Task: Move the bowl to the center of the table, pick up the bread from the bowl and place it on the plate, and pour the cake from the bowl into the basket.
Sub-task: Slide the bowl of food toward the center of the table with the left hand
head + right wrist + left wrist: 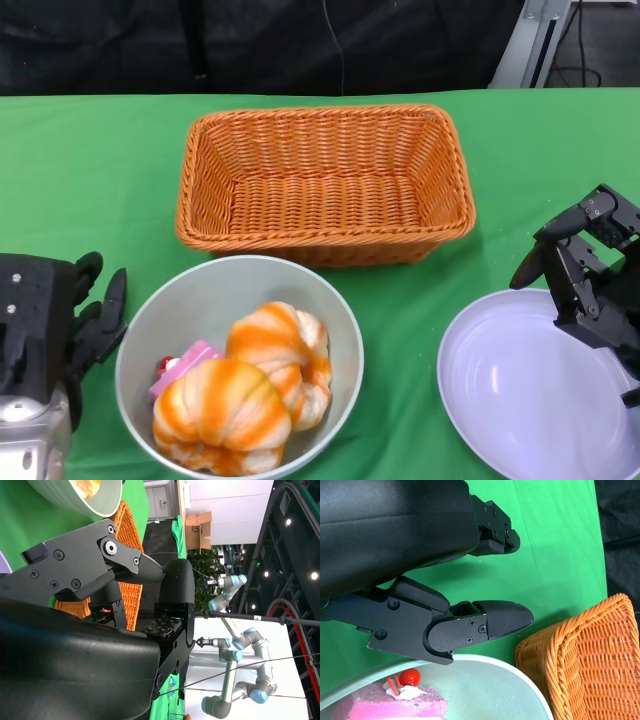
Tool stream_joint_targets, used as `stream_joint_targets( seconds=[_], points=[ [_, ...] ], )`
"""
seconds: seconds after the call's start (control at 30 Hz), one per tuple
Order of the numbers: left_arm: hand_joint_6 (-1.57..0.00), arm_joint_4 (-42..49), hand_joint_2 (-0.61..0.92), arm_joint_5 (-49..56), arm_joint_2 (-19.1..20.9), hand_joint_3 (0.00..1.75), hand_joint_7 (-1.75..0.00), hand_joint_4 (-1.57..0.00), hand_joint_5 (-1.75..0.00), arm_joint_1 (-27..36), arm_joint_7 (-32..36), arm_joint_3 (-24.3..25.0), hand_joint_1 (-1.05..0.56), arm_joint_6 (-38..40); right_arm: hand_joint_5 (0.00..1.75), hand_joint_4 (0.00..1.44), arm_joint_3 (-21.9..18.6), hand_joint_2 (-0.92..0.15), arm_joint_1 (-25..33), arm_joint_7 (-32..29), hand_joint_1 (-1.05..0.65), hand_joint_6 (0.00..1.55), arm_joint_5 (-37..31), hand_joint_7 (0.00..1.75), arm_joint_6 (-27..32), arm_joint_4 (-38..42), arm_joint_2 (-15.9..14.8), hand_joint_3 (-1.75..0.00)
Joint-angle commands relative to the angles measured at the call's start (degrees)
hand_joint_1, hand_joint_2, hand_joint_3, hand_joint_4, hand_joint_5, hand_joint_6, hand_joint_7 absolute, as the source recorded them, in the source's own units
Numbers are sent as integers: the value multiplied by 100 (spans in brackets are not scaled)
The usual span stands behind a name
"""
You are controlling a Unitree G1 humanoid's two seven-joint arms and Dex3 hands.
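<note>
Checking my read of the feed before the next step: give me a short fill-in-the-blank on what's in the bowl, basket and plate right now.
1. The bowl holds two orange-striped breads and a pink ____.
2. The wicker basket is ____.
3. The right hand hovers at the rim of the white ____.
4. The left hand, beside the bowl, holds ____.

Missing words: cake; empty; plate; nothing

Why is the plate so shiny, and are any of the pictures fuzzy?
Head view: the plate shows pale glare patches from overhead light; the bread looks slightly soft. Right wrist view: the right robot hand fills the picture darkly, and bright lamps glow behind. Left wrist view: sharp; the cake is clear.
</note>
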Motion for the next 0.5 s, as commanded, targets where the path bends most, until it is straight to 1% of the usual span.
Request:
stream_joint_targets(
  seconds=[0.03, 0.17, 0.3, 0.5],
  points=[
    [-15, -45, 92, 38, -90, 68, 0, -17, -1, 117, -27, -123, -73, 124, 169, 78, -22, -79, 12, 19, -10, 66, 88, 144, -16, -5, -36, -78],
    [-15, -73, 92, 55, -126, 68, -1, -18, -1, 122, -43, -205, -73, 167, 169, 78, -10, -80, 21, -35, -10, 66, 30, 145, -41, -25, -21, -75],
    [-14, -112, 92, 19, -181, 68, 0, -18, -1, 135, -44, -223, -73, 175, 169, 78, -9, -80, 12, -19, -10, 66, 2, 146, -137, 22, -4, -76],
    [-15, -147, 92, 30, -262, 67, 0, -19, -1, 149, -57, -263, -73, 87, 170, 77, 0, -80, 23, -13, -10, 64, 15, 147, -89, -5, -12, -78]
  ],
)
